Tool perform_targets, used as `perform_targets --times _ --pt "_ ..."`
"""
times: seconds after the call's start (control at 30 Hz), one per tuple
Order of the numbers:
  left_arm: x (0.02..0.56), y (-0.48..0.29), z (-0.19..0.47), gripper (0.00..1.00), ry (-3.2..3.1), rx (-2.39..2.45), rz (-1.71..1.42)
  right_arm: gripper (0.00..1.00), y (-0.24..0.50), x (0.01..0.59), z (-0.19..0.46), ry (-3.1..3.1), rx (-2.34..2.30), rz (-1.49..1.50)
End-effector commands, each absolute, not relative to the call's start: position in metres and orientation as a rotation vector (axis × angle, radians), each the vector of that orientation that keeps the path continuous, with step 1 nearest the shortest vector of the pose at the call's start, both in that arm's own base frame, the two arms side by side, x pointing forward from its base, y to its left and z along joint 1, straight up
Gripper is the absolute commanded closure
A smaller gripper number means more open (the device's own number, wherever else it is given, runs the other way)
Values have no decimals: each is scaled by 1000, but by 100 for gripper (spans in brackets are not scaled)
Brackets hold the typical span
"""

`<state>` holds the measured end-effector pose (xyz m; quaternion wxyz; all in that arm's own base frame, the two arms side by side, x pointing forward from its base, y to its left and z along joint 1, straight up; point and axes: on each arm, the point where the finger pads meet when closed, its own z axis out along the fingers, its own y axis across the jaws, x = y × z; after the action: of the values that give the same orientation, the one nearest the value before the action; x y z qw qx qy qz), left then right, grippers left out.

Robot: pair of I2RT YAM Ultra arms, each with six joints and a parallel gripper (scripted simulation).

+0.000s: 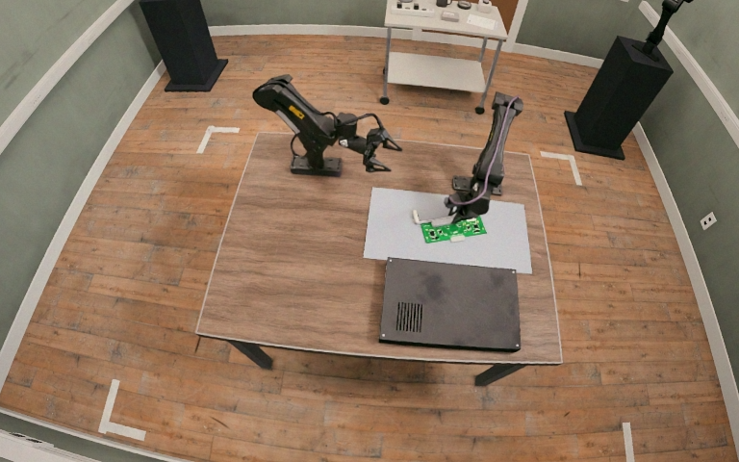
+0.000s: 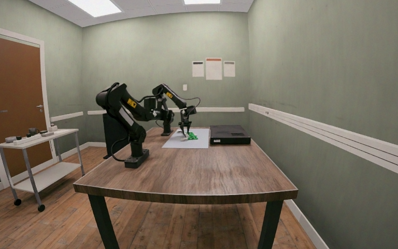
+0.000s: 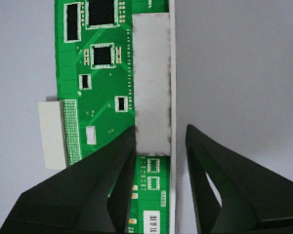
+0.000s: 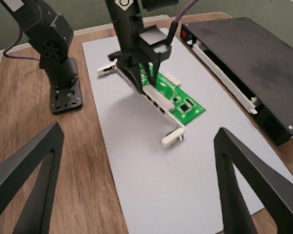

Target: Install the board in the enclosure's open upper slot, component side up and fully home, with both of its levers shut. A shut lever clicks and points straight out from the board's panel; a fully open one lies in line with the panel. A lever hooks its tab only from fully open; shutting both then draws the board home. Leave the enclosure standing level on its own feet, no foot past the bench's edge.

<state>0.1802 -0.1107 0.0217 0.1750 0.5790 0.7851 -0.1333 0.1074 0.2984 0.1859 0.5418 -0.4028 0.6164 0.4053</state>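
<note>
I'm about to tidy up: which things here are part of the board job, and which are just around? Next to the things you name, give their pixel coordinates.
Part of the job:
- green board [image 1: 445, 232] [image 2: 192, 136] [image 3: 107, 75] [image 4: 189, 113]
- black enclosure [image 1: 458, 303] [image 2: 229, 132] [image 4: 254, 54]
- left gripper [image 1: 458, 218] [image 3: 161, 128]
- right gripper [image 1: 394, 159] [image 4: 141, 129]

Just around:
- white cart [image 1: 445, 28] [image 2: 45, 138]
- wall notices [image 2: 213, 70]
- black pedestals [image 1: 623, 94]
</note>
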Motion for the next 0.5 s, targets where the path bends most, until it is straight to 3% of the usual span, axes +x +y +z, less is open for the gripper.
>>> perform_targets --times 0.0,0.4,0.47 --pt "179 -113 17 65 2233 1648 -392 0 297 102 190 1436 -959 983" --pt "180 -112 20 82 2229 1647 -387 0 299 105 193 1437 -953 979" --pt "180 -112 20 100 2229 1647 -387 0 299 105 193 1437 -953 979"
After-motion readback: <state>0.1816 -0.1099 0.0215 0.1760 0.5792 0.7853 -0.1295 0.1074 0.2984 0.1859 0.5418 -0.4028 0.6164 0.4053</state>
